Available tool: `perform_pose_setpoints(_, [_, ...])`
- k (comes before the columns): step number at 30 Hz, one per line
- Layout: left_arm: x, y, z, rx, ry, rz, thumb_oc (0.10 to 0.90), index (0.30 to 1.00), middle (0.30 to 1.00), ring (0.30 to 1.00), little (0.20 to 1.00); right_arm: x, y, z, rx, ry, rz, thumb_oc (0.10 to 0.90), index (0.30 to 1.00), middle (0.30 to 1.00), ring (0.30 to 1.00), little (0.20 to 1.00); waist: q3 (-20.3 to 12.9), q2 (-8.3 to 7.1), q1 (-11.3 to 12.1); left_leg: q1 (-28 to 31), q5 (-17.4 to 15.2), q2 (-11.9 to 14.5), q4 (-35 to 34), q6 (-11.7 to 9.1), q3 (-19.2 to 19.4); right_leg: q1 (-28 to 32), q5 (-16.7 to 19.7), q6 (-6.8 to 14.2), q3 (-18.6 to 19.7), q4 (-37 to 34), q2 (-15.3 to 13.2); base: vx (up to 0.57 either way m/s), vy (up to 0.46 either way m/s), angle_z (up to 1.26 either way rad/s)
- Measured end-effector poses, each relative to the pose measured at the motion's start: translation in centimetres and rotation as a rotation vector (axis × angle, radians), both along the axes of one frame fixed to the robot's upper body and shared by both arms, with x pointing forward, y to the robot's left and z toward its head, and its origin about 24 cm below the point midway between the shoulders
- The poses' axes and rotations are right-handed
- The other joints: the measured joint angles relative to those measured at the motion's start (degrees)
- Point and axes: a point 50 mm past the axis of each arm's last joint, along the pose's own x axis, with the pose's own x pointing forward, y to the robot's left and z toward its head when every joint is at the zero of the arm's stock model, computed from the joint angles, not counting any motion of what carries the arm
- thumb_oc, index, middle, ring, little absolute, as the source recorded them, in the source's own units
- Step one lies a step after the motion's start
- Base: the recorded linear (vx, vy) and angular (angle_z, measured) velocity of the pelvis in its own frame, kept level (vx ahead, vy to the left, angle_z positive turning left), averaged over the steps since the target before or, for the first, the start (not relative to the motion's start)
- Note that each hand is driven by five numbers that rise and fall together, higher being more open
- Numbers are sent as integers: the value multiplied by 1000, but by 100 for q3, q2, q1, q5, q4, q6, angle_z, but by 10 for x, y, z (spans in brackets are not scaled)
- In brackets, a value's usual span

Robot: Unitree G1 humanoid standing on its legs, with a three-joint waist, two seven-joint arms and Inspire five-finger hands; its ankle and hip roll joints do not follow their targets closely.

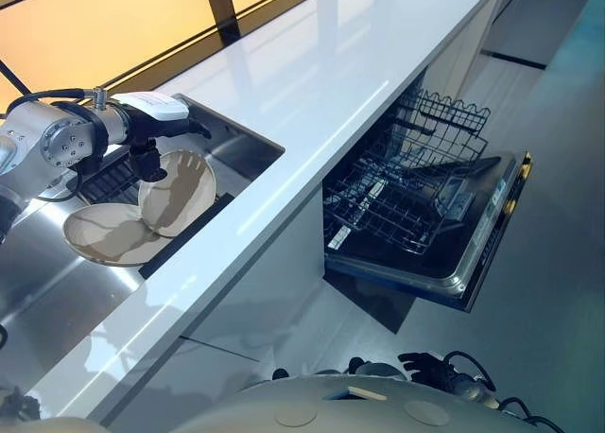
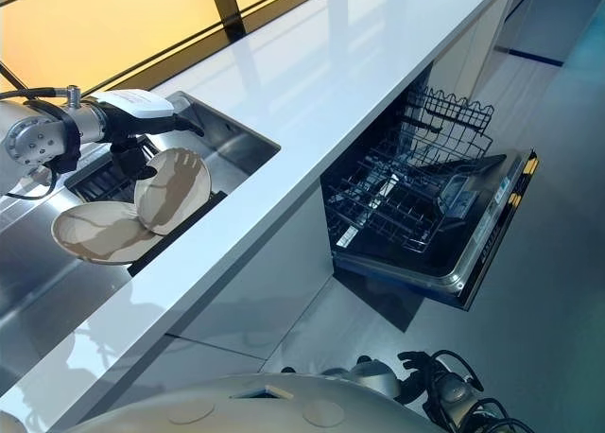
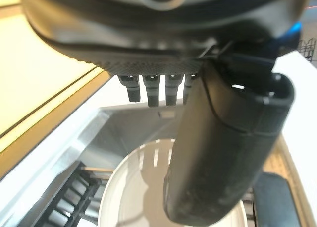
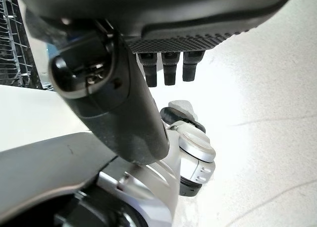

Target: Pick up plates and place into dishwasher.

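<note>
1. We see the left hand point(image 1: 156, 121) over the sink point(image 1: 241, 140), its thumb just above a tilted plate point(image 1: 180, 192); its fingers grip nothing.
2. A second plate point(image 1: 104, 236) lies flat beside it, partly overlapped.
3. The dishwasher point(image 1: 425, 206) stands open under the counter point(image 1: 340, 64).
4. The right hand point(image 4: 163, 58) hangs low, fingers relaxed, holding nothing.

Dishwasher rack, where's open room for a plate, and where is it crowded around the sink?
The pulled-out dishwasher rack looks free of dishes across its middle, bordered by its raised wire back and the open door. The long white counter between sink and dishwasher is bare. It is crowded in the sink: two plates overlap there, with the left hand just above the tilted one.
</note>
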Motion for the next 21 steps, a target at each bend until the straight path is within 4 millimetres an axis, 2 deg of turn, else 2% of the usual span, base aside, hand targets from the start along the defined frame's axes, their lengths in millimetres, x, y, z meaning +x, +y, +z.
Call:
perform_pose_setpoints(8, [4, 13, -4, -40, 12, 87, 800, 900, 900, 900, 900, 3, 1, 1, -2, -5, 0, 800, 900, 900, 900, 900, 53, -10, -38, -20, -41, -29, 0, 24, 60, -56, 34, 0, 91, 2, -18, 12, 16, -5])
perform_pose_setpoints(14, [8, 12, -12, -67, 29, 107, 800, 900, 900, 900, 900, 7, 2, 2, 1, -16, 3, 800, 900, 900, 900, 900, 141, -52, -66, -20, -49, -58, 1, 41, 73, -66, 46, 20, 108, 2, -44, 0, 0, 0])
perform_pose_setpoints(21, [9, 12, -11, -61, 36, 108, 800, 900, 900, 900, 900, 6, 2, 1, 2, -15, 4, 800, 900, 900, 900, 900, 161, -75, -99, -19, -60, -67, 1, 56, 128, -76, 51, 30, 139, 2, -54, 0, 0, -1])
